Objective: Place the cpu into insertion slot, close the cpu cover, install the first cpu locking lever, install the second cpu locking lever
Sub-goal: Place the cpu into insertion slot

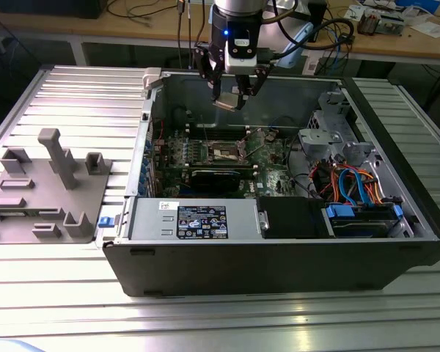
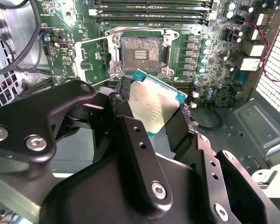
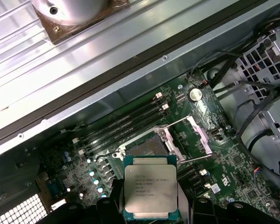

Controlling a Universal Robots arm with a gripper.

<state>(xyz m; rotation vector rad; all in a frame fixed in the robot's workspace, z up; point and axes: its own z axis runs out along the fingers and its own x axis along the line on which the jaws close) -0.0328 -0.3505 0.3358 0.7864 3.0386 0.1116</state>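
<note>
My gripper point(image 1: 231, 94) hangs above the open computer case, shut on the cpu point(image 1: 228, 102), a small flat square chip with a silvery top. In both wrist views the cpu point(image 2: 153, 103) point(image 3: 150, 189) sits between the black fingers point(image 2: 126, 116), well above the board. The insertion slot point(image 1: 226, 152) lies below on the green board, its dark pin field bare point(image 2: 141, 52) point(image 3: 143, 148). Beside the socket, the cpu cover point(image 2: 92, 57) point(image 3: 190, 135) is swung open as a thin silvery frame.
A grey power supply box point(image 1: 194, 218) and a black card point(image 1: 216, 178) sit in front of the socket. A drive cage with blue and orange cables point(image 1: 352, 187) fills the exterior view's right. Long memory slots point(image 2: 149, 11) flank the socket. A grey fixture point(image 1: 48, 183) stands outside the case.
</note>
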